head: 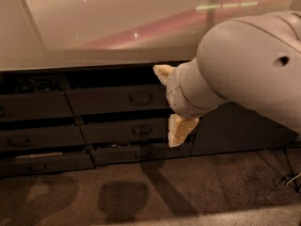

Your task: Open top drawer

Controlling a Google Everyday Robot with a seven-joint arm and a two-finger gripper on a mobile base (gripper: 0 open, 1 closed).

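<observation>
One arm point(254, 65) reached in from 2 o'clock. It carried one gripper point(165, 106) just right of centre, toward 3 o'clock, with two pale fingers point(181, 126) spread apart. Six drawer fronts point(40, 138) showed in two stacks of three, one at 9 o'clock and one at centre, where the top drawer point(99, 100) sat highest. Five pull handles point(140, 98) could be counted clearly. One countertop point(94, 27) lay at 12 o'clock and one cabinet panel point(235, 126) at 4 o'clock.

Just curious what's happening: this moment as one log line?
task: open top drawer | tool: open, before drawer's right end | handle: not gripped
</observation>
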